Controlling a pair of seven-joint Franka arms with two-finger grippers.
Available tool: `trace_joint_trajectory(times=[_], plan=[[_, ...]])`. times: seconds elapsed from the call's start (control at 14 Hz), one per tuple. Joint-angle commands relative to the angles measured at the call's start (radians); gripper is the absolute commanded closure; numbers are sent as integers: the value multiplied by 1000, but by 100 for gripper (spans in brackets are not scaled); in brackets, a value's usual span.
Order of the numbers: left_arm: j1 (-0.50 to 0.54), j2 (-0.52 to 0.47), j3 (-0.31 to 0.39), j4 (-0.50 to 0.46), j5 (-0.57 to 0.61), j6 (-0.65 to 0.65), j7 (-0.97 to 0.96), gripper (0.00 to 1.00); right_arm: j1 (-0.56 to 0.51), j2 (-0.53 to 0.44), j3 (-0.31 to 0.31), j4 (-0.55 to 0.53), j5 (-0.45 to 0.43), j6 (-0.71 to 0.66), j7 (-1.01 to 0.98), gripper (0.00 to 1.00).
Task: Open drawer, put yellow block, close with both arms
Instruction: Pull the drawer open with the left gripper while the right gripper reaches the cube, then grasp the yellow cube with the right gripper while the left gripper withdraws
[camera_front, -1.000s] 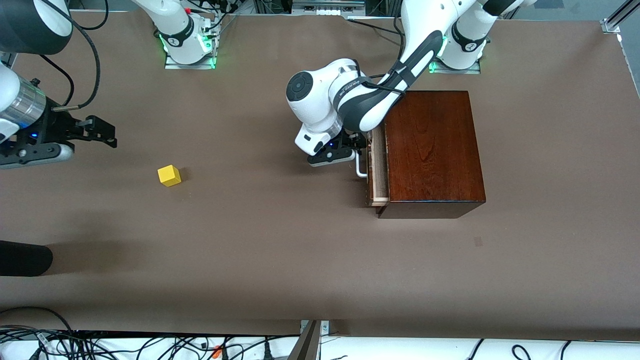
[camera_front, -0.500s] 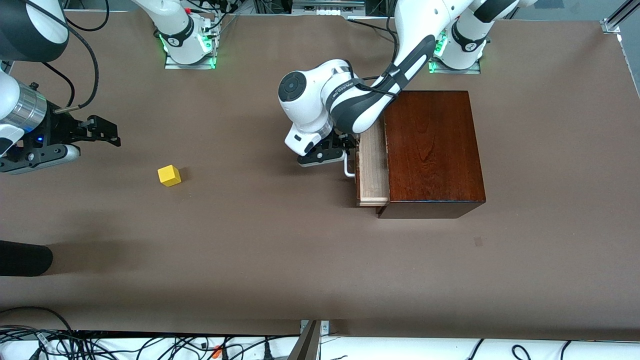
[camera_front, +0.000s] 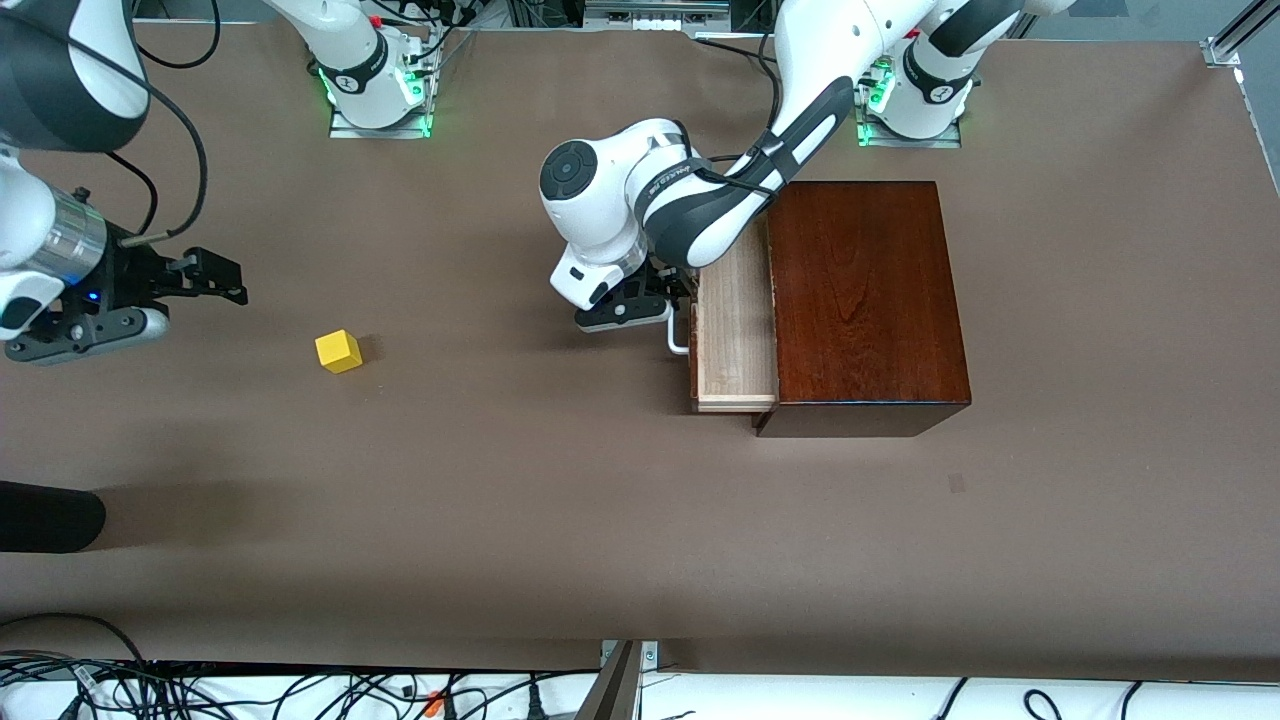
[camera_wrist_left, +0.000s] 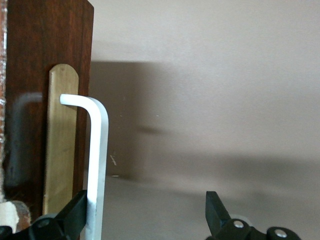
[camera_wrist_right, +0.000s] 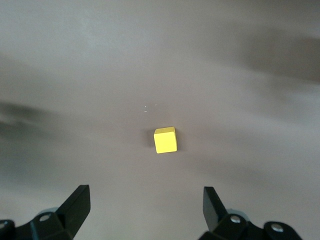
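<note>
Hovering over the table (camera_front: 500, 500) with fingers spread and empty, the right pincer (camera_front: 215, 277) has yet to take the yellow block (camera_front: 338, 351) lying near it, while the left pincer (camera_front: 665, 300), seemingly hooked wide around the white handle (camera_front: 678, 335), has the drawer (camera_front: 735, 335) partly out.

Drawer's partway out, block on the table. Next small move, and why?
Probably bring the right gripper down over the yellow block: its fingers are open and the block lies loose on the table. The left gripper is hooked on the handle with the drawer part open.
</note>
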Motion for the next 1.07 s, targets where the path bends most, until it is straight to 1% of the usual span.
trace_joint_trajectory(times=[0.0, 0.14, 0.21, 0.43, 0.57, 0.64, 0.71, 0.79, 0.86, 0.93, 1.0], plan=[[-42, 50, -8, 82, -52, 76, -23, 0, -8, 30, 3, 16, 1, -3, -14, 0], [-42, 49, -8, 82, -69, 111, -23, 0, -11, 63, 3, 17, 1, -1, -27, 0], [-42, 49, -8, 84, -70, 114, -21, 0, -9, 100, 3, 19, 4, -3, -26, 0], [-24, 26, -11, 84, -75, 94, -14, 0, -6, 119, 3, 5, 7, 17, -26, 0], [29, -31, -24, 80, -96, 44, -7, 0, -6, 113, 8, -53, 13, 98, -58, 0], [63, -69, -51, 76, -110, 7, 18, 0, -6, 117, 8, -82, 12, 132, -98, 0], [112, -115, -79, 67, -137, -45, 66, 0, -8, 134, 8, -132, 15, 205, -110, 0], [163, -159, -99, 61, -171, -105, 115, 0, -9, 148, 8, -198, 16, 314, -142, 0], [218, -207, -108, 61, -209, -167, 165, 0, -9, 142, 8, -275, 16, 404, -167, 0], [267, -251, -108, 41, -249, -202, 215, 0, -9, 131, 8, -333, 18, 466, -173, 0], [319, -305, -108, 6, -282, -212, 271, 0, -9, 128, 8, -364, 17, 503, -175, 0]])
